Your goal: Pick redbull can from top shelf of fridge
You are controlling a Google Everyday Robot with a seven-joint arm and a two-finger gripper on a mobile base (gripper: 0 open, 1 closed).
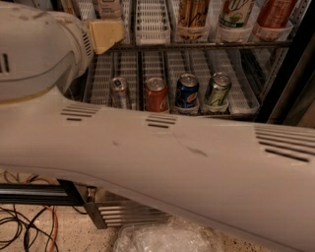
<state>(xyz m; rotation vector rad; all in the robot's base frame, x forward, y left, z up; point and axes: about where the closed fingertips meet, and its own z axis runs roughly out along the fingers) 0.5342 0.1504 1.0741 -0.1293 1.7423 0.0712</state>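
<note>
My pale arm (pixel 162 157) crosses the whole view from upper left to lower right, in front of the open fridge (pixel 290 83). The open gripper is partly in view at the upper left. At the top of the view is the top shelf (pixel 197 45), a dark wire rack with white slotted lanes (pixel 151 19) and tall drinks (pixel 192 15) in clear cups. I cannot pick out the redbull can among them; the arm's housing hides the shelf's left end.
On the rack below stand a slim silver can (pixel 119 92), a red cola can (pixel 156 93), a blue Pepsi can (pixel 187 91) and a green can (pixel 216 89). The steel louvred base (pixel 128 214), cables (pixel 24 226) and a crumpled plastic bag (pixel 167 238) are at floor level.
</note>
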